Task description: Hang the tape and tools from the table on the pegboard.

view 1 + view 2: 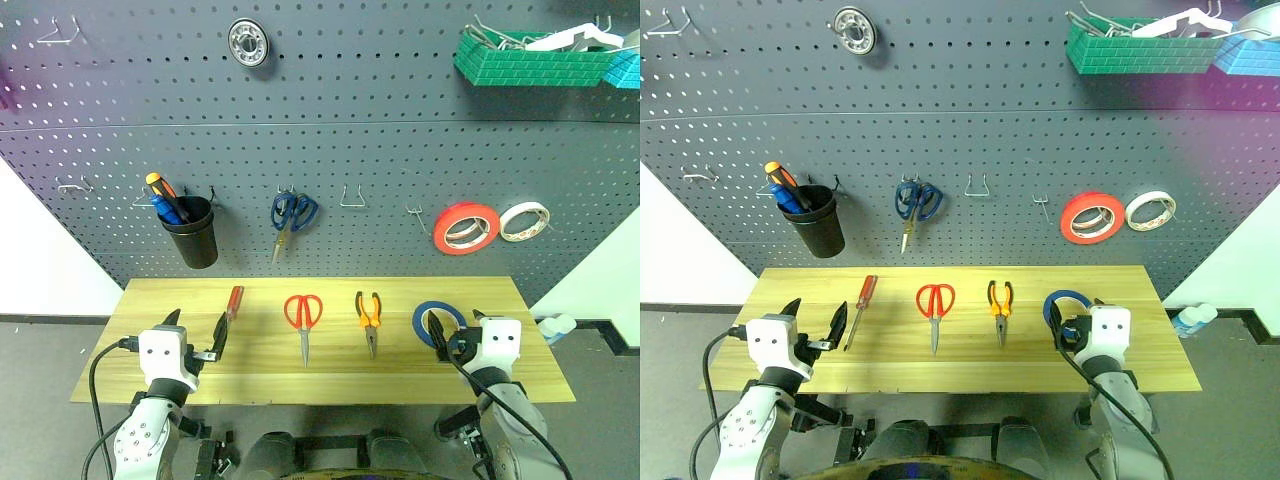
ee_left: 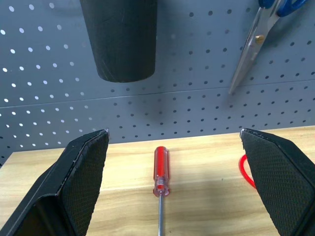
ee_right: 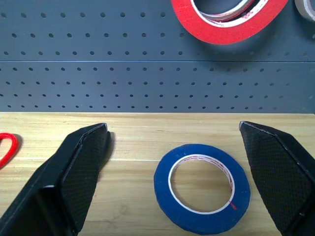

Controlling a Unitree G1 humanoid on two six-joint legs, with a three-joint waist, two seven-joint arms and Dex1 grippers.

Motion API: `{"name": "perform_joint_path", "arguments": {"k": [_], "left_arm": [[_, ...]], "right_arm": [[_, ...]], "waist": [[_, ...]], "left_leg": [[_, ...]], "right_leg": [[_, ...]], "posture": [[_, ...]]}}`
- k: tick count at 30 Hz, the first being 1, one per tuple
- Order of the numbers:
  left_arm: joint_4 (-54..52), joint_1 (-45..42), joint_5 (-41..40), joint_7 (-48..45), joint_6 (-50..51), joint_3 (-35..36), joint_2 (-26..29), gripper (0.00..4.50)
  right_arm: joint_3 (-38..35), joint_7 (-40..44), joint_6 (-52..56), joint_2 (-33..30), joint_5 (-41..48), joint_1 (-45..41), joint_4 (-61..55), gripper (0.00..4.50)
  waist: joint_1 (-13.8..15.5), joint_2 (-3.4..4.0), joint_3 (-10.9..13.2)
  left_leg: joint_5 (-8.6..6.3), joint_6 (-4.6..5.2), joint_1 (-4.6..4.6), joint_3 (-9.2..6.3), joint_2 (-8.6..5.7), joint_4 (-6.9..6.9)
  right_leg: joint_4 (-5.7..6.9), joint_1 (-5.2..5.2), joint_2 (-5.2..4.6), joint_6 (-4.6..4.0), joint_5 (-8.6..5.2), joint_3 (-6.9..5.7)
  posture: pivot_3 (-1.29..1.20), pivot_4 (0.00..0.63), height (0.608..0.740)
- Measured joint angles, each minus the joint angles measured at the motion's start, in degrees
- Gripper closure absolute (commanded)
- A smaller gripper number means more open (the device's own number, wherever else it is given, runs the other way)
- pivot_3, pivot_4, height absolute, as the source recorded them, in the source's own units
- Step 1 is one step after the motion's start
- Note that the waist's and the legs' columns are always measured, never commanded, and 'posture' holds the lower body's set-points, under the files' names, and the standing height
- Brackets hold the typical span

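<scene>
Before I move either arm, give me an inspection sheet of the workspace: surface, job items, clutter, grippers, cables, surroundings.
Surface: wooden table, flat, against the pegboard.
Job's things: all flat on the table, in a row, apart: red-handled screwdriver, red-handled scissors, pliers, blue tape.
Clutter: nothing seen on the table.
Grippers: left gripper open, before the screwdriver; right gripper open, jaws either side of the blue tape, not touching it.
Cables: black cable looping at the left wrist; another along the right arm.
Surroundings: on the pegboard, black cup with screwdrivers, blue-handled scissors, red tape, white tape, green bin, several bare hooks.
</scene>
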Motion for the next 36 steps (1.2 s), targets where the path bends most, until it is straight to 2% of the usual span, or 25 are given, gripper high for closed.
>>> {"name": "perform_joint_path", "arguments": {"k": [13,27,36], "left_arm": [[0.48,-1.11,-1.25,-2.56,0.65,-0.24,1.35,0.02],[0.69,-3.85,-13.91,-19.25,10.51,0.8,13.62,0.02],[0.94,-4.47,-12.82,-26.08,10.62,0.06,20.2,0.02]], "right_arm": [[0.93,-0.31,-0.04,0.09,-0.47,-0.01,0.0,0.0],[1.29,-0.36,-0.03,0.34,-0.76,0.56,-0.26,0.0],[1.79,-0.37,-0.02,0.43,-0.82,0.66,-1.12,0.0]], "waist": [[-0.03,0.0,-0.01],[-0.48,0.08,-0.07],[-1.37,0.1,-0.11]], "left_leg": [[0.0,0.0,0.01,0.0,0.0,0.0],[0.0,0.0,0.02,0.0,0.0,0.0],[0.0,-0.01,0.04,0.0,0.0,0.0]], "right_leg": [[0.0,0.0,0.0,0.0,0.0,0.0],[0.03,0.0,0.0,-0.02,0.0,0.02],[0.05,0.0,-0.02,-0.05,0.01,0.03]], "posture": [[-0.03,0.0,0.736],[-0.03,0.0,0.736],[-0.03,0.0,0.736]]}}
